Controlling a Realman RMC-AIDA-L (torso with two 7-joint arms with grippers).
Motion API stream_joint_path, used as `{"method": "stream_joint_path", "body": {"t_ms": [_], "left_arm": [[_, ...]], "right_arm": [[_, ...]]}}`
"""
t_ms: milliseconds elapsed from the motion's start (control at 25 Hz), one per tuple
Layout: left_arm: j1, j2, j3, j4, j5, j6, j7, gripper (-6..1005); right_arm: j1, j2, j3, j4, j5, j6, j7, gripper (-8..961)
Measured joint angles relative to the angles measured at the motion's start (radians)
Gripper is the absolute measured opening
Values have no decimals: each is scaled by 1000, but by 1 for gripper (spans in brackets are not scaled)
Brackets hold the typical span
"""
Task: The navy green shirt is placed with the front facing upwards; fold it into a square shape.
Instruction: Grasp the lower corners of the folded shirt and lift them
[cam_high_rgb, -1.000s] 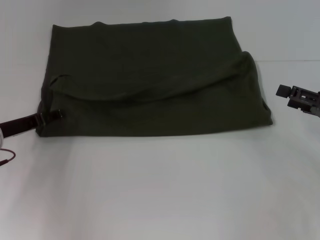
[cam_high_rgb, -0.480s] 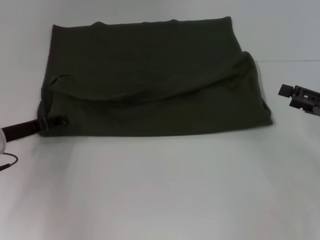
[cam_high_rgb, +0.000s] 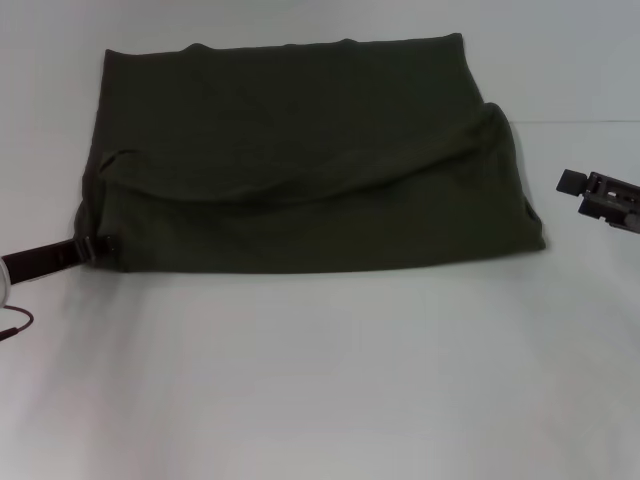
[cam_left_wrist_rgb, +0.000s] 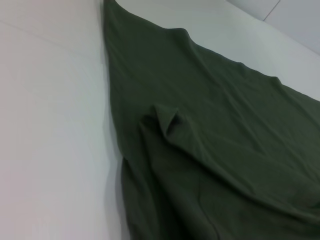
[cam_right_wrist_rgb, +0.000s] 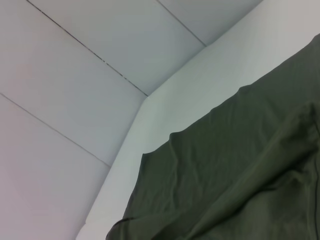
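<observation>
Lying folded, navy green shirt (cam_high_rgb: 300, 160), long axis left-right, plain side up

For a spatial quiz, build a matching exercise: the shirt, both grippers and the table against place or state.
1. navy green shirt
2. left gripper
3. right gripper
4. table

a. white, bare in front of the robot
b. at the shirt's near left corner
c. folded, plain side up
d. apart from the shirt, off its right edge

1-c, 2-b, 3-d, 4-a

Shirt (cam_high_rgb: 300, 160) matt soft cloth; table (cam_high_rgb: 320, 380) smooth, matt.
</observation>
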Motion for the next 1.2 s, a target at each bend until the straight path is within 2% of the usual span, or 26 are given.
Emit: {"method": "stream_joint_path", "body": {"t_ms": [160,320,400,520,600,680,760,800,880,1200], "left_arm": [[-6,4,-3,0,0,7,-1,300],[-13,16,-5,6,0,43,-20,224],[-19,28,-7,23,0,75,-40,147],[-33,45,-12,39,0,107,-78,31],[-49,54,-24,40,9,114,-97,32],[-64,59,-35,41,20,114,-109,32],[-75,60,-36,40,23,110,-112,31],[-80,60,-36,40,24,107,-113,31],[-87,61,-36,40,24,103,-113,31],[-100,57,-35,40,24,92,-112,33]], "right_arm": [[3,-3,-3,0,-10,4,0,896],[16,-20,-4,-1,-59,5,23,886],[34,-33,-4,-6,-105,8,52,881],[78,-67,-4,-11,-209,32,131,874],[124,-90,-5,-21,-316,62,207,869],[167,-98,-6,-34,-422,111,271,864],[211,-94,-8,-43,-522,157,314,860],[249,-82,-17,-41,-602,191,339,857],[264,-75,-25,-38,-625,208,346,852],[297,-4,-82,-21,-649,294,352,833]]}}
